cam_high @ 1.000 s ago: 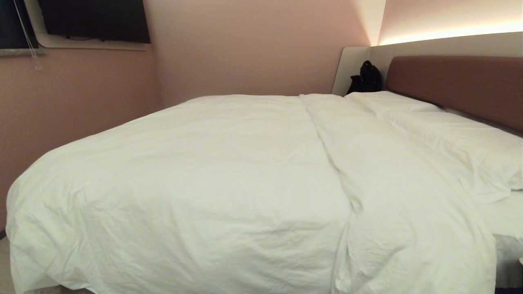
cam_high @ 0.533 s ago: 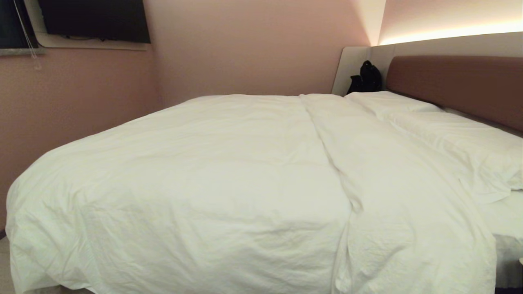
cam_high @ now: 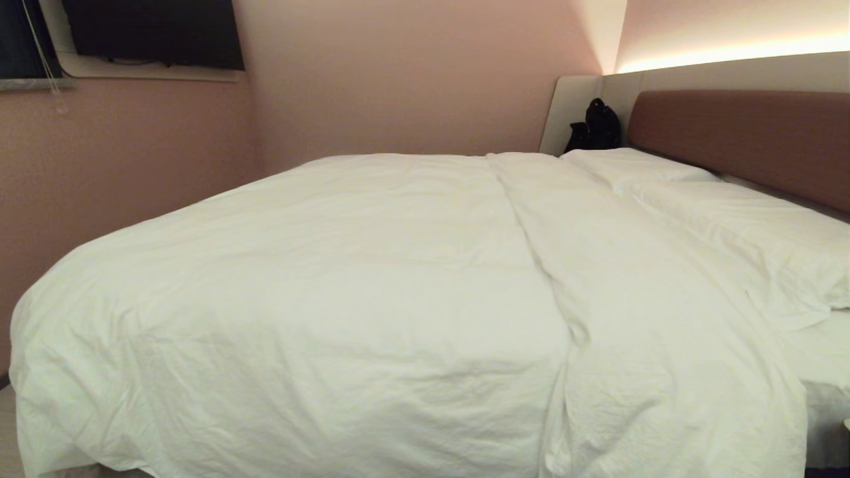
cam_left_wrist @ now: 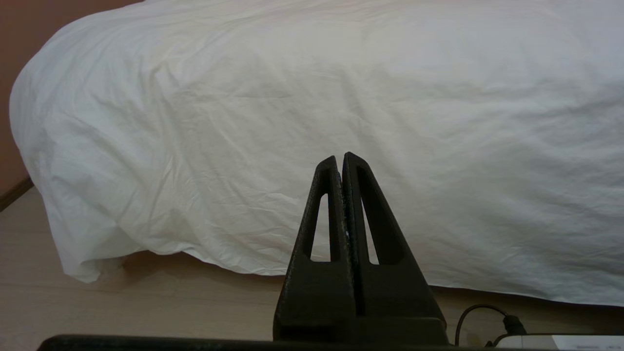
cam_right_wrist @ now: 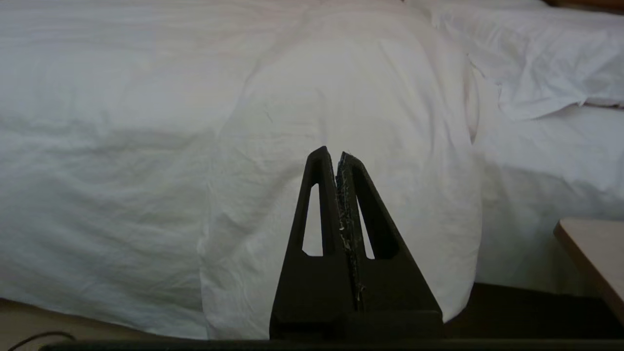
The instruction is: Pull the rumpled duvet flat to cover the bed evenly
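The white puffy duvet [cam_high: 345, 292] lies spread over the bed [cam_high: 823, 362] and hangs down its near side, with a long fold [cam_high: 551, 265] running from the far edge to the near edge. Its top edge lies short of the pillows, leaving a strip of mattress sheet bare at the right. Neither arm shows in the head view. My left gripper [cam_left_wrist: 340, 157] is shut and empty, low in front of the duvet's hanging side [cam_left_wrist: 312, 122]. My right gripper [cam_right_wrist: 333, 152] is also shut and empty, facing the fold [cam_right_wrist: 351, 97], apart from it.
Two white pillows [cam_high: 730, 212] lie against the brownish-red headboard [cam_high: 744, 133], with a black bag [cam_high: 595, 126] in the far corner. A pink wall [cam_high: 119, 166] runs close along the bed's left side. A light wooden surface [cam_right_wrist: 594, 253] stands near the bed's right. A cable [cam_left_wrist: 480, 317] lies on the floor.
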### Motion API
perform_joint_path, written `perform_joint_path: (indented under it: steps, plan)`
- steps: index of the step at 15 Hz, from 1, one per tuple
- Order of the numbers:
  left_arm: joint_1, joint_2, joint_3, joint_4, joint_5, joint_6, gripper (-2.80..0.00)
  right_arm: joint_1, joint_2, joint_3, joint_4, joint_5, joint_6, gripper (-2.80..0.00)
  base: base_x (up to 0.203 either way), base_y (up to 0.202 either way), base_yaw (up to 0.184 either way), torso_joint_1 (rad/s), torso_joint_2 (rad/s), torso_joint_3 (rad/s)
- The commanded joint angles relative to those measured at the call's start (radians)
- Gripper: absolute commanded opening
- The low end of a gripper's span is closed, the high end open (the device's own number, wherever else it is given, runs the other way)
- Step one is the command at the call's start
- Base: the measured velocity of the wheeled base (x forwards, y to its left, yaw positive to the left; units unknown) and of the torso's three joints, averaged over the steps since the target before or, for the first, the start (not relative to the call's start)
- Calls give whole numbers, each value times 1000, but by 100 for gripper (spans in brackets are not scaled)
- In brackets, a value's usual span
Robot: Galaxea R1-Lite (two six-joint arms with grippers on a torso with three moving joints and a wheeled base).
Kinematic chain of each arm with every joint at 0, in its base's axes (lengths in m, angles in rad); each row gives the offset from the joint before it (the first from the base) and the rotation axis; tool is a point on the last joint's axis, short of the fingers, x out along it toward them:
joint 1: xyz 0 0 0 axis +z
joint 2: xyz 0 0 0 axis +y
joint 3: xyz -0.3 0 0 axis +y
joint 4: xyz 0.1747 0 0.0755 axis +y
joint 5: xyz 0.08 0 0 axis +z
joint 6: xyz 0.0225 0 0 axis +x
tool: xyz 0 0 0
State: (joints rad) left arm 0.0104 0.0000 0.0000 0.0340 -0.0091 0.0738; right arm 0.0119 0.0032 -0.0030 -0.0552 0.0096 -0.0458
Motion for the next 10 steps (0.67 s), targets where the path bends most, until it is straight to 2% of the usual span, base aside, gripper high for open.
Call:
perform_joint_path:
  steps: [1,3,10]
  plan:
    - [0,0,0,0,0,1,-280,0,-1,3,60,-4,30,-280,0,0,0,0,0,0]
    - [0,0,0,0,0,0,-280,0,-2,3,58,-14,60,-280,0,0,0,0,0,0]
    - [0,0,0,1,-2,0,-280,0,-2,3,57,-14,60,-280,0,0,0,0,0,0]
